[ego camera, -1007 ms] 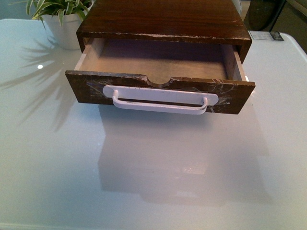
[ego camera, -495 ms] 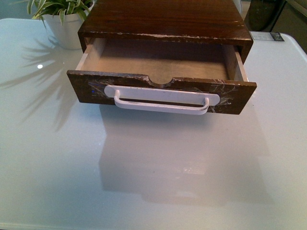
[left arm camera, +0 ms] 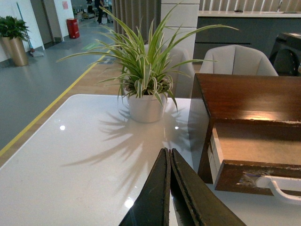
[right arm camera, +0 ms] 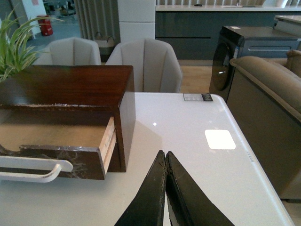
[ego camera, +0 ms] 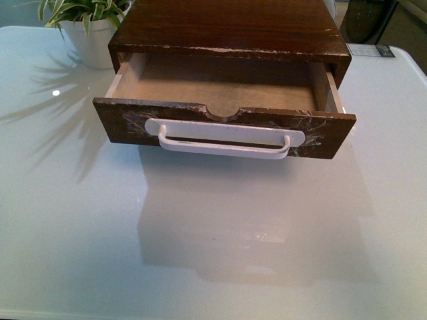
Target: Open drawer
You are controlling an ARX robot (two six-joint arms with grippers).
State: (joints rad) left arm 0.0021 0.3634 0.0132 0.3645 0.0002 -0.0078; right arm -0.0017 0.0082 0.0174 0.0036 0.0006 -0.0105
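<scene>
The drawer [ego camera: 223,123] stands pulled well out of its dark wooden case [ego camera: 230,27], which sits on the pale glossy worktop [ego camera: 200,233] toward the far side. In the front view the drawer's front panel runs crosswise, its long axis left to right, and it faces the robot; the drawer slides out toward the robot along the short axis. The panel is dark brown with whitish scuffs near both ends and a semicircular notch [ego camera: 223,113] cut in the middle of its top edge. A long white bar handle [ego camera: 223,140] lies along the panel, parallel to its long axis, fixed at both ends just below the notch. The inside of the drawer shows a bare, light brown floor with paler side walls. A potted plant [ego camera: 83,27] in a white pot stands on the worktop just beside the case on the robot's left. Neither arm appears in the front view. In the left wrist view the left tool [left arm camera: 168,160] hangs over bare worktop, apart from the drawer, its two dark fingers pressed together with nothing between them. In the right wrist view the right tool [right arm camera: 165,162] is likewise closed tight on nothing, over bare worktop beside the drawer's right end.
</scene>
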